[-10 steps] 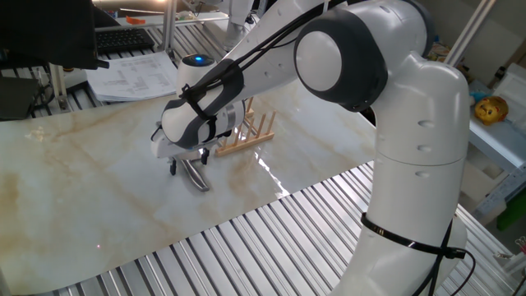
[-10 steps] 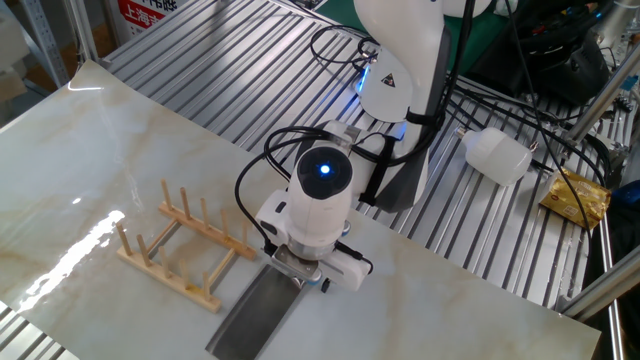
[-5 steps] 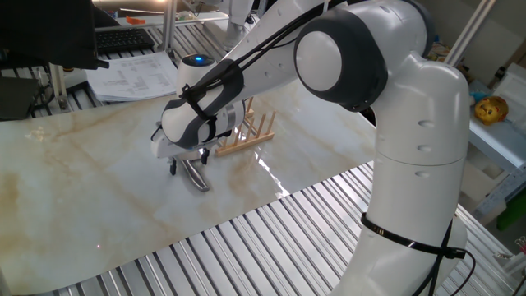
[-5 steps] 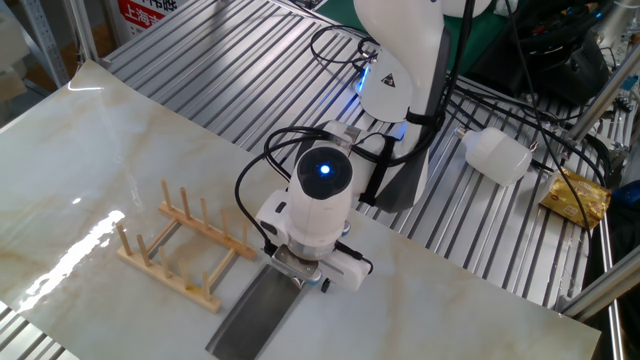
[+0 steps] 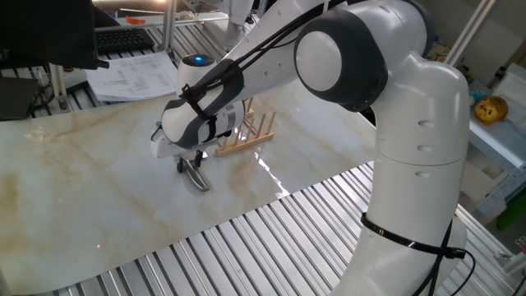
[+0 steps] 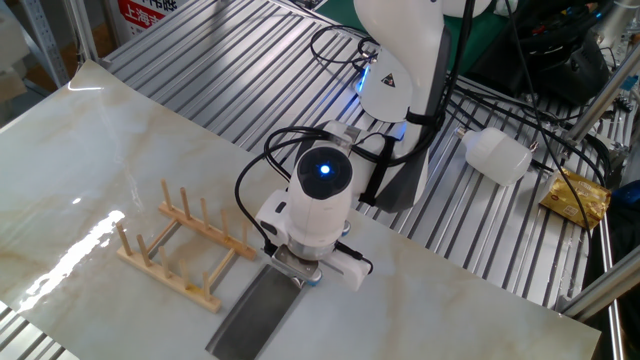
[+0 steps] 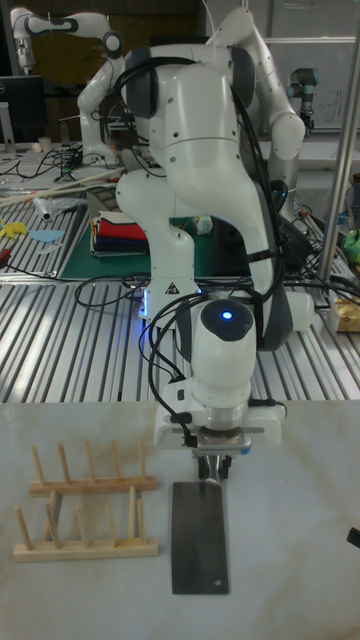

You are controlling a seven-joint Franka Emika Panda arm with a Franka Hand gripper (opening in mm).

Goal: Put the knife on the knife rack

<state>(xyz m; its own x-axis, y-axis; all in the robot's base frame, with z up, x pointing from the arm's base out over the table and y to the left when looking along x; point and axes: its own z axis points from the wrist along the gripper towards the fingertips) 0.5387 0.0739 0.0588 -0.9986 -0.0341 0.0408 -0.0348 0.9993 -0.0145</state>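
The knife (image 7: 200, 540) lies flat on the marble board, its broad grey blade (image 6: 250, 315) pointing away from the arm and its handle hidden under my hand. My gripper (image 7: 213, 462) points straight down over that handle, with the fingers closing in on it (image 5: 191, 162). The blade shows just below the fingers. The knife rack (image 7: 85, 515), light wood with upright pegs, stands empty just left of the knife in the tall view. It also shows beside the hand (image 6: 185, 245) and behind it (image 5: 246, 131).
The marble board (image 5: 74, 181) lies on a slatted metal bench (image 6: 230, 70). Papers (image 5: 136, 76) and a keyboard (image 5: 123, 38) sit at the back. A white bottle (image 6: 495, 155) and a yellow bag (image 6: 575, 195) lie on the slats near the arm's base (image 6: 400, 60).
The fingers are closing inward onto the knife handle. The arm, the knife and the rack have stayed where they were.
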